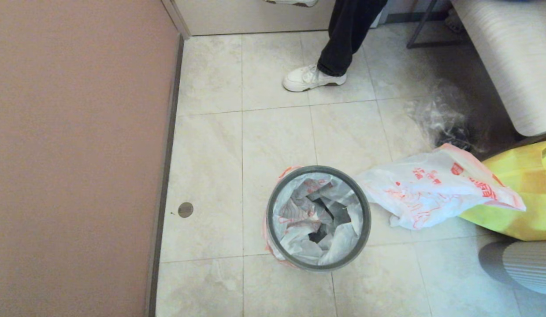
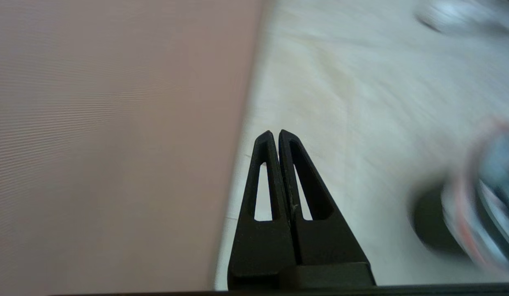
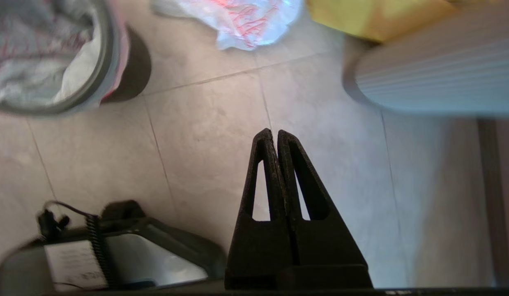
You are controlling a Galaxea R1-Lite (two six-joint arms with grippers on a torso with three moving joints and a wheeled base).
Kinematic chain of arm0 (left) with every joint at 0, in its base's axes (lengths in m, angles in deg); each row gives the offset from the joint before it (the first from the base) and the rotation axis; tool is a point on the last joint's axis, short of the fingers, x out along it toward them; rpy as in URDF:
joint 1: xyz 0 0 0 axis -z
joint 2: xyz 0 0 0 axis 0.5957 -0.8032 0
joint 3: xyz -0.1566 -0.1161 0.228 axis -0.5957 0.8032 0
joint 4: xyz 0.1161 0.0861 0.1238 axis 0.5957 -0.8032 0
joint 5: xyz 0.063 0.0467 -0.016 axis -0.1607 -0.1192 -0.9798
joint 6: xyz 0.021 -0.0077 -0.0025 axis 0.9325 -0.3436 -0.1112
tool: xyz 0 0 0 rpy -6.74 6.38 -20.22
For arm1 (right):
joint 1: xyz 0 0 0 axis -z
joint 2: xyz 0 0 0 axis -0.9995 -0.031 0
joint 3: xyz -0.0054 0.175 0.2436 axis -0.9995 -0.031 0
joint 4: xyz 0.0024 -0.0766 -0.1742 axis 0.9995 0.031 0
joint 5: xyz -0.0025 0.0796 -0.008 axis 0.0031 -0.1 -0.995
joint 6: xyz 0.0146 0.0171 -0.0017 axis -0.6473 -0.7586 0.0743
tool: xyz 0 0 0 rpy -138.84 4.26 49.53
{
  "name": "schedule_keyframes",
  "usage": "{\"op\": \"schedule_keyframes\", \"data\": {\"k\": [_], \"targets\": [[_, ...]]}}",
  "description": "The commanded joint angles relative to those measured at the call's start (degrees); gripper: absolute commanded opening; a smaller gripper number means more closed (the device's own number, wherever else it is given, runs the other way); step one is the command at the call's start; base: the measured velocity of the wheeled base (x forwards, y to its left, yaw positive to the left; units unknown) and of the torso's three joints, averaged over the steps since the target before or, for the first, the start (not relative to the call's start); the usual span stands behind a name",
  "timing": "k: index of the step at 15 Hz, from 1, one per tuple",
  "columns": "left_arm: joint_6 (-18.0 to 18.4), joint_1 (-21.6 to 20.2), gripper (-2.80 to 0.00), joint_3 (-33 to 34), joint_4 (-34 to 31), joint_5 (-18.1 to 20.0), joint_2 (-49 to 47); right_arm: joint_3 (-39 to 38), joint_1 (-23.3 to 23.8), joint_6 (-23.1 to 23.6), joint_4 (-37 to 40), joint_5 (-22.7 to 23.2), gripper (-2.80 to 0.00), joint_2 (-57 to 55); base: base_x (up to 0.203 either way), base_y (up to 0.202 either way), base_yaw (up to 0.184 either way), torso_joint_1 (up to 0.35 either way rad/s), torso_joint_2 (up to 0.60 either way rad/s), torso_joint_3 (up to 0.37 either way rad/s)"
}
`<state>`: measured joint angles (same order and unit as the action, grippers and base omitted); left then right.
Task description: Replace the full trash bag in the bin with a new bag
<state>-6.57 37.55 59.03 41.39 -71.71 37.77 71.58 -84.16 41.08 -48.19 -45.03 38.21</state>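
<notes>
Fingers of the left gripper (image 2: pixel 275 132) are pressed together, tip to tip, with nothing between them; they hang over pale floor tiles (image 2: pixel 361 102) right beside a pink-brown wall (image 2: pixel 114 123). The right gripper (image 3: pixel 275 131) is closed the same way and holds nothing, poised above bare floor, with a dark part of the robot's base (image 3: pixel 127 246) below it. Neither gripper shows in the head view.

Off to one side of each wrist view sits the bin (image 1: pixel 319 259), its grey ring rim upright on the floor near the wall. Inside it lies the full bag (image 1: pixel 299 211), crumpled white plastic with red print, its edge folded out under the rim (bottles cannot be made out from above). Just beside the bin, to the robot's right, the new bag (image 1: pixel 431 189) lies flat on the tiles, one end resting on a yellow bag (image 1: pixel 519 211). Farther back are a clear bag (image 1: pixel 440 114), a pale bench (image 1: pixel 510 57), and a person's leg and white shoe (image 1: pixel 308 78).
</notes>
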Motion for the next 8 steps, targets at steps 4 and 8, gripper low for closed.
{"op": "schedule_keyframes", "data": {"k": [4, 8], "targets": [[4.1, -0.4, -2.8, 6.2, 0.2, 8.5, 2.8, -5.9, -3.6, 2.8, -6.2, 1.2, -2.8, -0.3, 0.0, 0.0, 0.0, 0.0, 0.0, 0.0], [5.2, -0.6, -2.8, 7.9, -6.3, 12.2, 9.5, -7.7, -10.6, 2.7, -6.5, 0.9, -2.8, -0.4, 0.0, 0.0, 0.0, 0.0, 0.0, 0.0]]}}
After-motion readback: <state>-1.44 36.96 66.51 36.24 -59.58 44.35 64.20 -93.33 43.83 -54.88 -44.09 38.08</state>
